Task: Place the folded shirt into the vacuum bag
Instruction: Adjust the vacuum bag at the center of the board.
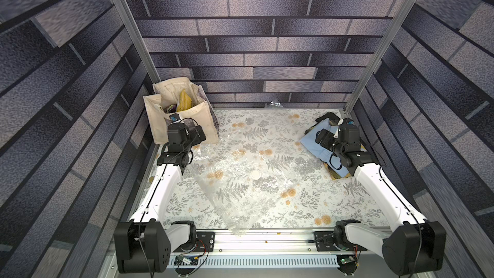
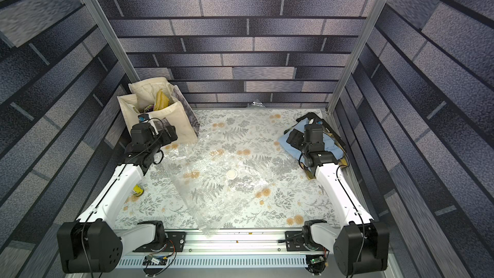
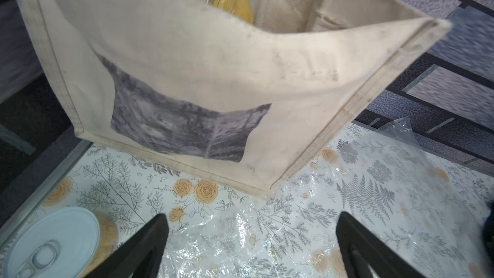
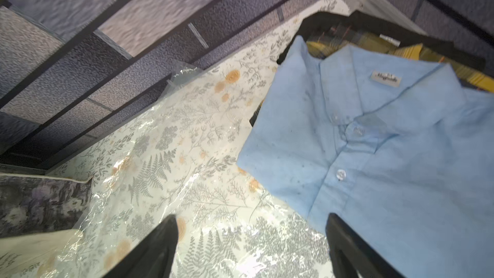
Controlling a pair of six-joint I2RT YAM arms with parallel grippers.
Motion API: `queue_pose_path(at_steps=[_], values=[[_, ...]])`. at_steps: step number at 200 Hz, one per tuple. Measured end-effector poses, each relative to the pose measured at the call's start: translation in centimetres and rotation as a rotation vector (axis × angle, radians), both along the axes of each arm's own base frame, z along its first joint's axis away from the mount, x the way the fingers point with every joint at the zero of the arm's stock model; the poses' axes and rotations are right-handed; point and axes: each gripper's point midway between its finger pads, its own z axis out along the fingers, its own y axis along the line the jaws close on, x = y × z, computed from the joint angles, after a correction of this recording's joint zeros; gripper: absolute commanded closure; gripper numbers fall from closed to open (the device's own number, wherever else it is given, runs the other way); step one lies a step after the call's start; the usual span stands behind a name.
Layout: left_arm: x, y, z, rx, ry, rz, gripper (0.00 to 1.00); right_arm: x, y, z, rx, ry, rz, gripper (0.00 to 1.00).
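1. While the big clear crinkly plastic vacuum bag lies flat and slantwise on the floral-print tabletop, one of its corners pokes past the table's near edge. The opposite corner curls up at the back wall.
2. The folded light-blue button-up shirt is outside the bag, at the bag's right-arm side. It sits on a yellow plaid cloth and a black cloth, and its near edge looks like it laps onto the plastic.
3. Right gripper: jaws spread, nothing pinched. One finger hangs over the shirt's edge, the other over the bag's plastic.
4. Left gripper: jaws wide apart and empty, above the bag's edge on the side away from the shirt.
5. A cream canvas tote with a grey print stands upright touching that same edge of the bag, tucked into the back corner. A yellow packet sticks out of the top.
6. A round tin can with a pull-tab lid stands just off the bag by the left arm, close to the table's side edge.
7. Room to move: the bag's middle carries only the small round white valve cap. Bare tabletop shows on both flanks of the bag's near half.
8. Count: one vacuum bag, one valve cap, one blue shirt, two cloths under it, one tote, one packet, one can, two grippers.
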Motion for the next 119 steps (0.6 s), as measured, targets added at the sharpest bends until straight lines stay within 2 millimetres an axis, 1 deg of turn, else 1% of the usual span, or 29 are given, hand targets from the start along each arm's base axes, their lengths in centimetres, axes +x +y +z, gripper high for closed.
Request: queue_pose_path(at_steps=[13, 28, 39, 52, 72, 87, 98, 106, 119], values=[[-0.7, 2.0, -1.9, -0.12, 0.035, 0.055, 0.0, -1.5, 0.8, -1.4, 0.035, 0.065, -0.01, 0.15], [-1.6, 3.9, -3.5, -0.231, 0.062, 0.118, 0.0, -3.3, 2.1, -2.2, 0.056, 0.124, -0.013, 0.15], [-2.0, 4.5, -4.0, -0.27, 0.08, 0.137, 0.0, -4.5, 3.0, -2.5, 0.06, 0.158, -0.011, 0.15], [-2.2, 4.2, -4.1, -0.273, 0.104, 0.13, 0.0, -6.1, 4.3, -3.4, 0.067, 0.206, 0.001, 0.15], [-2.1, 2.4, -3.0, -0.18, 0.123, 0.072, 0.0, -8.9, 6.3, -5.8, 0.065, 0.311, 0.024, 0.14], [-2.2, 0.5, -1.2, -0.078, 0.096, 0.013, 0.0, -10.8, 7.2, -7.9, 0.056, 0.392, 0.029, 0.13], [-2.5, -0.7, 0.6, -0.034, 0.052, -0.012, 0.0, -11.5, 7.4, -9.3, 0.052, 0.442, 0.02, 0.11], [-2.9, -0.7, 1.4, -0.034, 0.034, 0.006, 0.0, -11.8, 7.2, -10.2, 0.045, 0.471, 0.003, 0.1], [-3.4, 0.7, 2.2, -0.064, 0.014, 0.079, 0.0, -11.8, 6.9, -11.5, 0.038, 0.515, -0.03, 0.1]])
